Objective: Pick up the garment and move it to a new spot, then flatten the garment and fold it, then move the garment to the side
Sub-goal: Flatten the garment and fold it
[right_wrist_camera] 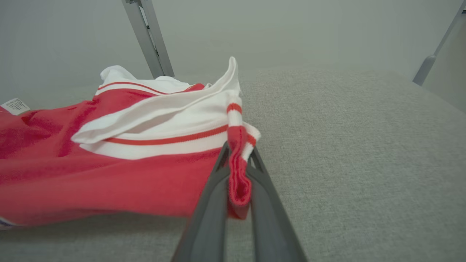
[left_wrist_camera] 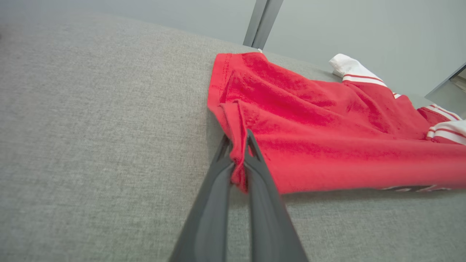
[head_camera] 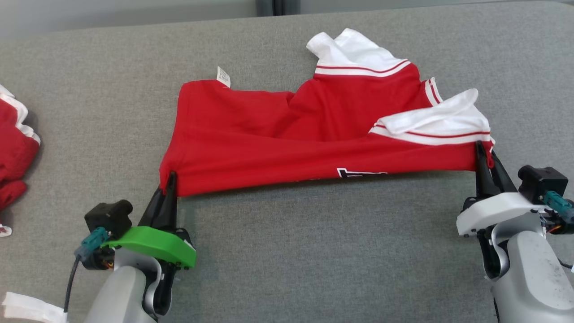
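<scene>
Stretching across the middle of the head view, the red garment [head_camera: 287, 139] lies on the grey padded surface [head_camera: 314, 251], its lower edge pulled taut between the 2 grippers with a thin shadow beneath it. The left gripper [head_camera: 169, 179], at the lower left of the frame, is clenched on the garment's lower left corner; in the left wrist view, red hem bunches between its 2 dark fingers [left_wrist_camera: 211, 211]. The right gripper [head_camera: 483, 150], near the right edge, pinches the lower right corner, just below a white sleeve [head_camera: 439, 121] with red stripes. A white label [head_camera: 223, 76] sticks out at the garment's upper left corner. Another red-and-white cloth [head_camera: 13, 139] lies at the far left edge, well apart.
</scene>
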{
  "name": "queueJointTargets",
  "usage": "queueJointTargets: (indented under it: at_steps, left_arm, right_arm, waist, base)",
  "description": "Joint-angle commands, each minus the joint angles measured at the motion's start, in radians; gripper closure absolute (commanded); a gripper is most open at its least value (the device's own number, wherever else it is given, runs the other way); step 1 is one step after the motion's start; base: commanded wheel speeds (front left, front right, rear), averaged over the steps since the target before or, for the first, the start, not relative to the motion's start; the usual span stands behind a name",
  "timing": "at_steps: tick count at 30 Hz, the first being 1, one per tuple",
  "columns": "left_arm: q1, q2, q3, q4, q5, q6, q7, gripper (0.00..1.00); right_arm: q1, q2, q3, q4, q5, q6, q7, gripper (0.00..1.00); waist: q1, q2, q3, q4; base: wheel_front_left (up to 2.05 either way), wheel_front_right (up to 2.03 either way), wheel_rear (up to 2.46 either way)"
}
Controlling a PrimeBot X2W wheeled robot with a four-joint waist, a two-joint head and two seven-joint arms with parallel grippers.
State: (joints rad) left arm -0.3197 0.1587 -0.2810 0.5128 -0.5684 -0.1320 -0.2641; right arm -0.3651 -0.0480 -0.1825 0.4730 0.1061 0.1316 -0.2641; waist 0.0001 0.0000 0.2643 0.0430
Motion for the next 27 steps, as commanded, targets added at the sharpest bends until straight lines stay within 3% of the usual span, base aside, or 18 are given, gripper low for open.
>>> queueJointTargets:
  at_steps: [1, 7, 18, 19, 20, 21, 22, 27]
  left_arm:
    - [-0.001, 0.001, 0.028, -0.026, 0.014, 0.003, 0.0, 1.0]
    - [0.06, -0.026, 0.086, -0.069, 0.06, 0.003, 0.0, 1.0]
    - [0.308, -0.087, 0.103, 0.049, 0.105, 0.003, 0.0, 1.0]
    - [0.322, -0.091, 0.1, 0.057, 0.108, 0.003, 0.0, 0.99]
    - [0.328, -0.091, 0.1, 0.062, 0.109, 0.003, 0.0, 0.53]
    - [0.333, -0.092, 0.099, 0.066, 0.11, 0.003, 0.0, 0.01]
    - [0.331, -0.092, 0.1, 0.069, 0.111, 0.003, 0.0, 0.0]
    - [0.252, -0.094, 0.141, 0.033, 0.128, 0.003, 0.0, 0.0]
  right_arm:
    - [-0.015, -0.006, -0.006, -0.008, 0.016, -0.002, 0.0, 1.0]
    - [-0.006, -0.006, -0.002, 0.026, 0.061, -0.002, 0.0, 1.0]
    - [0.215, -0.006, 0.05, 0.134, 0.05, -0.002, 0.0, 1.0]
    - [0.227, -0.007, 0.046, 0.131, 0.054, -0.002, 0.0, 0.84]
    - [0.235, -0.007, 0.041, 0.127, 0.056, -0.002, 0.0, 0.59]
    - [0.242, -0.006, 0.036, 0.119, 0.052, -0.002, 0.0, 0.18]
    - [0.244, -0.006, 0.032, 0.112, 0.049, -0.002, 0.0, 0.0]
    - [0.191, -0.005, -0.007, 0.067, 0.017, -0.002, 0.0, 0.0]
  waist:
    - [-0.0001, 0.0, -0.05, 0.004]
    - [-0.0001, 0.0, -0.141, 0.003]
    - [-0.0001, 0.0, -0.206, 0.008]
    - [-0.0001, 0.0, -0.199, 0.009]
    - [-0.0001, 0.0, -0.194, 0.01]
    - [-0.0001, 0.0, -0.186, 0.011]
    - [-0.0001, 0.0, -0.178, 0.012]
    - [-0.0001, 0.0, -0.126, 0.022]
  base:
    - [0.0, 0.0, 0.0]
    - [0.0, 0.0, 0.0]
    - [0.0, 0.0, 0.0]
    - [0.0, 0.0, 0.0]
    - [0.0, 0.0, 0.0]
    - [0.0, 0.0, 0.0]
    - [0.0, 0.0, 0.0]
    - [0.0, 0.0, 0.0]
